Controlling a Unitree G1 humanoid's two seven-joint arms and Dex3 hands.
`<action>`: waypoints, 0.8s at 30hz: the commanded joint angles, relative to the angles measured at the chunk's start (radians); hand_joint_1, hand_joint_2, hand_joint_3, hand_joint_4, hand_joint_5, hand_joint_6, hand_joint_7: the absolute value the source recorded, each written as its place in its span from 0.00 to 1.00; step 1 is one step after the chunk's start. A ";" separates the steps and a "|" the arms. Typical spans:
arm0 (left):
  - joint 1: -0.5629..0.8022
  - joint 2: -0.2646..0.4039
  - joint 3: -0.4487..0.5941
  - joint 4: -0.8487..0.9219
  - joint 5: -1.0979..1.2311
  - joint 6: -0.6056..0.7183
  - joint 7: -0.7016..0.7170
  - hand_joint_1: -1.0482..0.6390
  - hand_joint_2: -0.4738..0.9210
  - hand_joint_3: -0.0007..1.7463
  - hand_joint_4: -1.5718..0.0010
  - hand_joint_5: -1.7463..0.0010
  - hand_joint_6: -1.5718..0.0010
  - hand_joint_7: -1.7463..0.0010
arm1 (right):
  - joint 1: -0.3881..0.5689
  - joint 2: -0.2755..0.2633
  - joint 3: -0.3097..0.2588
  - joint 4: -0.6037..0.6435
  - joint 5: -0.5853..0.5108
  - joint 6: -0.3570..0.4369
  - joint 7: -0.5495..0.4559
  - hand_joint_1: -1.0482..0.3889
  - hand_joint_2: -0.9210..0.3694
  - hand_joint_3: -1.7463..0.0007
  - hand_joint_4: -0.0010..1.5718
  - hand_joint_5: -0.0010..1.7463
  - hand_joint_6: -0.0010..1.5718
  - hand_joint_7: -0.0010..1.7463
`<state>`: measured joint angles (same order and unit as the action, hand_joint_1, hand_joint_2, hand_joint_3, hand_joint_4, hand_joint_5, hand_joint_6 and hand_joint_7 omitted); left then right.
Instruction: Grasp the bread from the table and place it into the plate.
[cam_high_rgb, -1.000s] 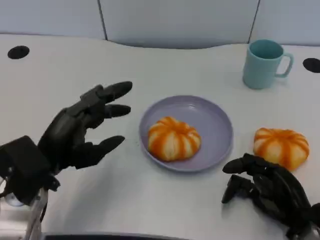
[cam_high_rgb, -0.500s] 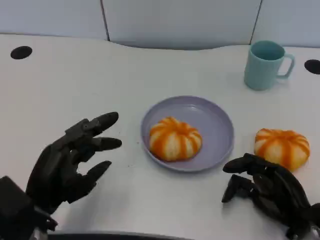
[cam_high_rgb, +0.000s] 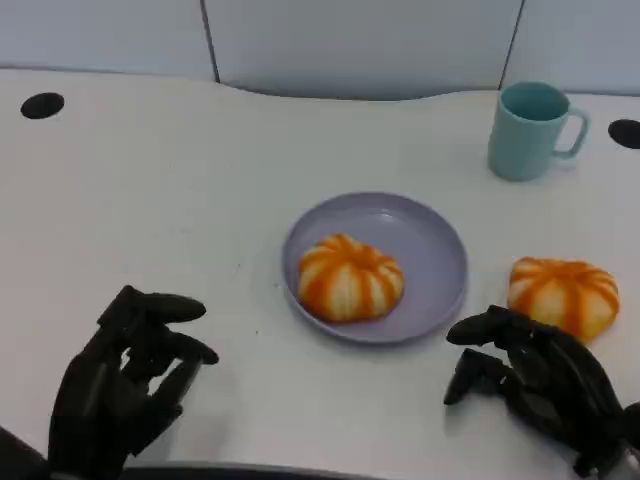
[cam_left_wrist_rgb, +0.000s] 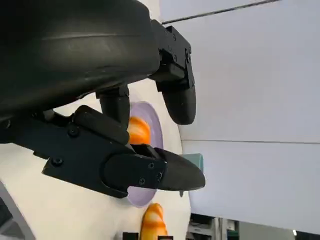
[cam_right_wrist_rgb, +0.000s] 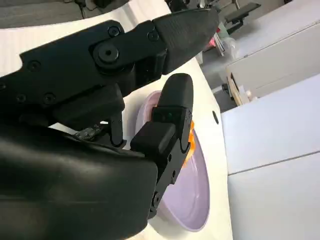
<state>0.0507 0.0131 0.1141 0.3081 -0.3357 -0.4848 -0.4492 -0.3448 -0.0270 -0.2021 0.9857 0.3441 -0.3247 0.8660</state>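
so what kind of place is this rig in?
Probably an office or lab test bench, not a kitchen: a white desk with cable grommet holes, plain partition panels behind it, and office furniture beyond the table in the right wrist view.

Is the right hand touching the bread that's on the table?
Cannot tell. In the head view the right hand's fingers overlap the lower edge of the bread on the table, hiding any gap or contact.
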 joint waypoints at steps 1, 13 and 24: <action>0.000 0.013 0.013 0.054 -0.030 0.012 -0.046 0.21 1.00 0.10 0.81 0.00 0.88 0.11 | 0.024 -0.019 -0.004 0.006 -0.012 0.021 -0.020 0.37 0.00 0.98 0.43 0.77 0.53 0.41; -0.024 0.005 0.029 0.138 -0.021 -0.007 -0.053 0.18 1.00 0.10 0.80 0.00 0.87 0.10 | 0.020 -0.029 -0.013 0.037 -0.018 -0.041 0.001 0.37 0.00 0.96 0.42 0.79 0.51 0.43; -0.048 0.003 0.049 0.165 -0.039 -0.004 -0.084 0.19 1.00 0.09 0.80 0.00 0.85 0.11 | 0.004 -0.035 -0.012 0.065 -0.037 -0.047 -0.021 0.35 0.00 0.95 0.42 0.77 0.52 0.42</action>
<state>0.0079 0.0080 0.1478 0.4631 -0.3638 -0.4777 -0.5228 -0.3595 -0.0449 -0.2125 1.0308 0.3198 -0.3841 0.8603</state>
